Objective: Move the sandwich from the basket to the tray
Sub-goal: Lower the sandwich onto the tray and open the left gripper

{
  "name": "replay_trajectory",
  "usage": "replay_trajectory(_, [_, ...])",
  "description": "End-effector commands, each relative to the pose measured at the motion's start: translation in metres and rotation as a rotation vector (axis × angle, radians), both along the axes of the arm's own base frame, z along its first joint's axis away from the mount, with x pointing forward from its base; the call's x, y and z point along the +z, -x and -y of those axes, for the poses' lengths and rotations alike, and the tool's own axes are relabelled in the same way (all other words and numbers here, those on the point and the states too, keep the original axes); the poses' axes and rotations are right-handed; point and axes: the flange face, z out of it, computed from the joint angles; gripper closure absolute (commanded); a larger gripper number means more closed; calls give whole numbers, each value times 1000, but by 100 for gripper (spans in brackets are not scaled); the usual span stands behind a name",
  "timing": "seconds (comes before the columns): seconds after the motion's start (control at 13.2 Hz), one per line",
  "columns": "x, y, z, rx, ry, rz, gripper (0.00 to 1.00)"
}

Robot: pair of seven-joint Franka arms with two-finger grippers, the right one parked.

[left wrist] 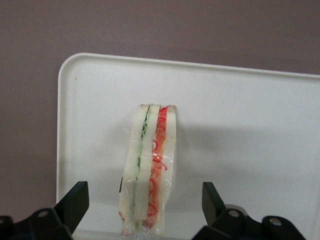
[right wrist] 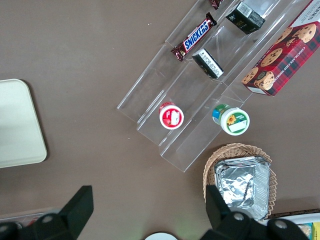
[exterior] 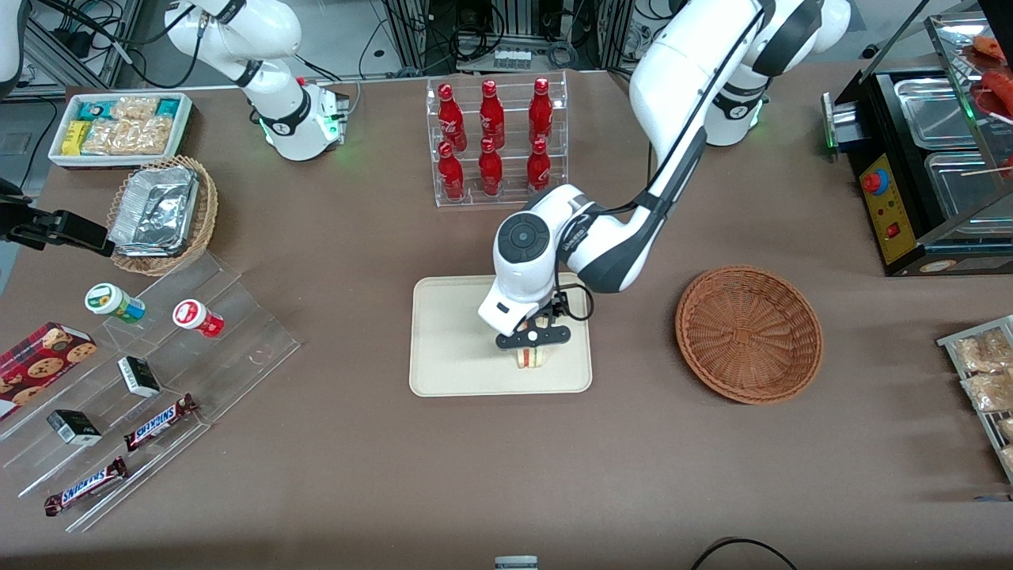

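The sandwich (exterior: 532,358) stands on its edge on the cream tray (exterior: 451,348), about midway between the tray's front and back rims. In the left wrist view the sandwich (left wrist: 148,165) shows pale bread with green and red filling, wrapped in clear film. My left gripper (exterior: 533,339) hangs right above it, open, with a finger (left wrist: 75,202) on each side and a clear gap to the bread. The reddish-brown wicker basket (exterior: 748,332) sits empty beside the tray, toward the working arm's end of the table.
A clear rack of red bottles (exterior: 495,142) stands farther from the front camera than the tray. A stepped clear display (exterior: 150,380) with snacks, a tan basket of foil containers (exterior: 162,214) and a white snack bin (exterior: 119,127) lie toward the parked arm's end. A food warmer (exterior: 926,158) stands at the working arm's end.
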Motion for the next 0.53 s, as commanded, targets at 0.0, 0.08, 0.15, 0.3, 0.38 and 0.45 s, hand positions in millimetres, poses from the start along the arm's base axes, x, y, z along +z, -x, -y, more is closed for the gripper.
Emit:
replay_trajectory(0.0, [46,-23,-36,65,-4,20,0])
replay_trajectory(0.08, [60,-31,-50,92,7,31,0])
replay_trajectory(0.15, [73,-43,-72,129,10,28,0])
replay_trajectory(0.3, [92,-60,-108,191,26,6,0])
replay_trajectory(0.38, [99,-69,-130,204,15,-3,0])
replay_trajectory(0.45, [108,-77,-155,199,5,-18,0])
